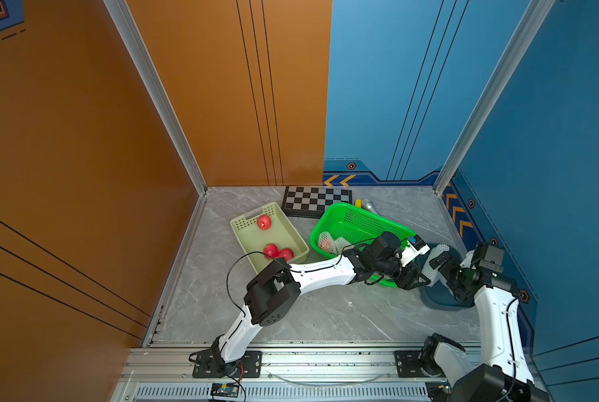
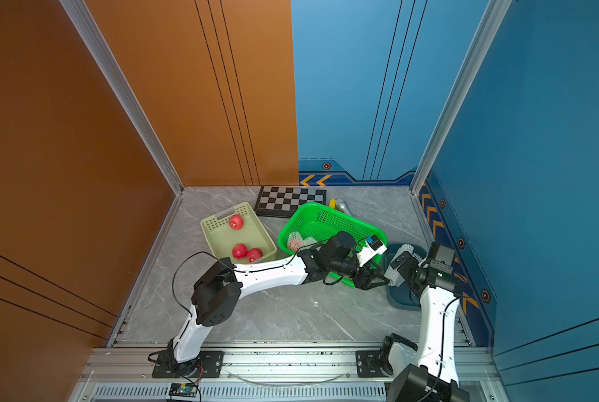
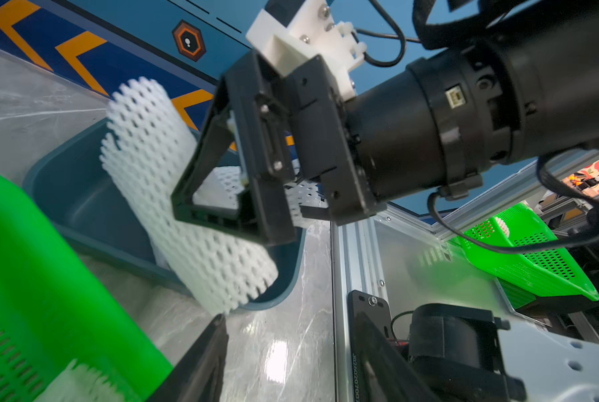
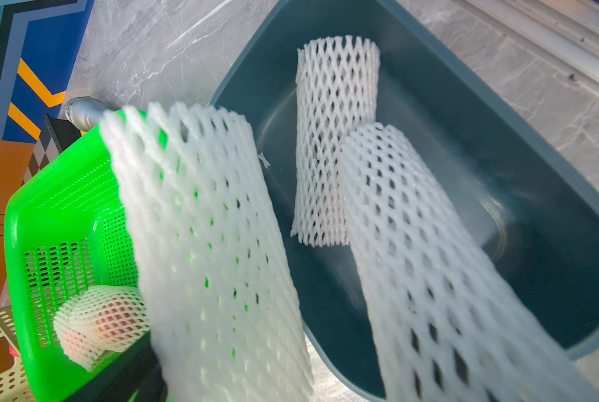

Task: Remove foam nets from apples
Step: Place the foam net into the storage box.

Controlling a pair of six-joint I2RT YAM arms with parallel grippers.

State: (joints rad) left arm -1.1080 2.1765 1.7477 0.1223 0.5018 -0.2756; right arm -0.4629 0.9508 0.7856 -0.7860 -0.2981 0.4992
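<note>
A: Where are the claws?
B: The left claw [image 1: 418, 281] sits at the green basket [image 1: 347, 212]'s near corner, spread and empty. The right claw [image 1: 439, 274], right of it, gapes wide, and a net [image 3: 159, 167] hangs against it over the tub [image 4: 465, 115].
A: And the apples?
B: One netted apple [image 4: 106, 320] is inside the basket. Three bare apples [image 1: 271, 250] are in the tray [image 1: 249, 236] to its left.

We see three bare apples [image 1: 270, 250], red and round, in the beige basket [image 1: 246, 240]: one lies near its far end and two sit side by side at its near end. A netted apple [image 4: 110, 318], pale pink through white mesh, lies on its side in the green basket [image 4: 47, 195]. In a top view a second net [image 1: 343, 241] lies just beside it; we cannot tell whether it holds an apple. Three empty white mesh tubes are at the blue tub [image 4: 500, 121]. A flat net [image 4: 336, 139] lies on the tub floor and a leaning net [image 4: 430, 271] rises from beside it. A blurred net [image 4: 204, 243] hangs over the rim next to the green basket.
</note>
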